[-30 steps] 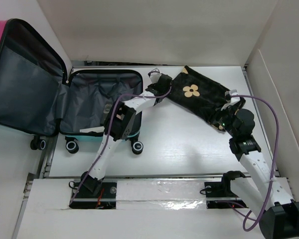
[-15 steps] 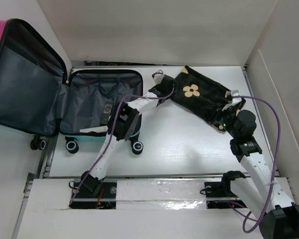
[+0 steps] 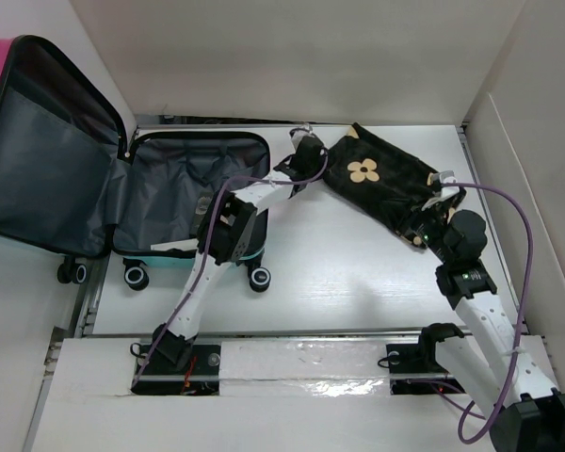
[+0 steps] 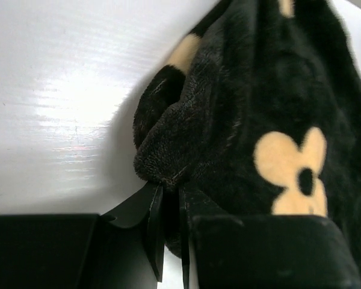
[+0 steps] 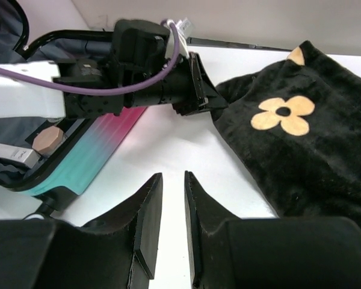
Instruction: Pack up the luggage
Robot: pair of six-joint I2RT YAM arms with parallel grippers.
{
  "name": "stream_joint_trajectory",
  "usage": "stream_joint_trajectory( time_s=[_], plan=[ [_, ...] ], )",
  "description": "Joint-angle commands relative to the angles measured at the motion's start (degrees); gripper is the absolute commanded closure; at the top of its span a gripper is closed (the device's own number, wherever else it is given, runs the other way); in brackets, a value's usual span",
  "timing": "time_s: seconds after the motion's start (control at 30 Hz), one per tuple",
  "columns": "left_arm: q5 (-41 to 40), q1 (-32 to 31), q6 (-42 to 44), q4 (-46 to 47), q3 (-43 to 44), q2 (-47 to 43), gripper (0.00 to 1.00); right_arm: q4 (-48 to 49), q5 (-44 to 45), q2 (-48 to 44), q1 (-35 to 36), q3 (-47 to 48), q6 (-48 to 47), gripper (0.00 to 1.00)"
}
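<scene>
The luggage lies open at the left on the table, its lid propped up and dark grey lining showing; its pink-to-teal side shows in the right wrist view. A black cloth with tan flowers lies at the back right. My left gripper is shut on the cloth's left corner, with fabric pinched between its jaws. That grip also shows from the right wrist. My right gripper is at the cloth's right end, its jaws narrowly apart over bare table.
A white flat item and a round tan piece lie inside the luggage's base half. White walls close the table at the back and at the right. The luggage's wheels face the arms' bases.
My left gripper has closed on the cloth's left corner and shifted slightly toward the back. The right gripper has narrowed a little; its arm has hardly moved.
</scene>
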Motion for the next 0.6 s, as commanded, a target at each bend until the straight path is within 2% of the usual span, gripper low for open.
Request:
stream_joint_trajectory(
  time_s=[0.0, 0.13, 0.3, 0.4, 0.57],
  plan=[
    [-0.4, 0.6, 9.4, 1.7, 0.6, -14.9, 1.0, 1.9, 1.0, -0.2, -0.4, 0.7, -0.1, 0.74],
    [3.3, 4.6, 15.5, 1.0, -2.2, -23.8, 1.0, 0.9, 1.1, -0.7, -0.4, 1.0, -0.5, 0.73],
    [5.0, 11.7, 18.2, -2.2, -5.8, -35.2, 1.0, 0.4, 2.8, -1.4, -0.4, 1.2, -0.2, 0.73],
    [7.8, 18.5, 17.9, -0.9, -13.7, -42.7, 1.0, 0.1, 2.8, -2.1, 0.3, 1.4, -0.2, 0.73],
    [9.2, 33.3, 13.2, 3.0, -33.8, -53.2, 1.0, -0.9, 3.5, -2.9, 1.5, 1.9, -0.7, 0.73]
  ],
)
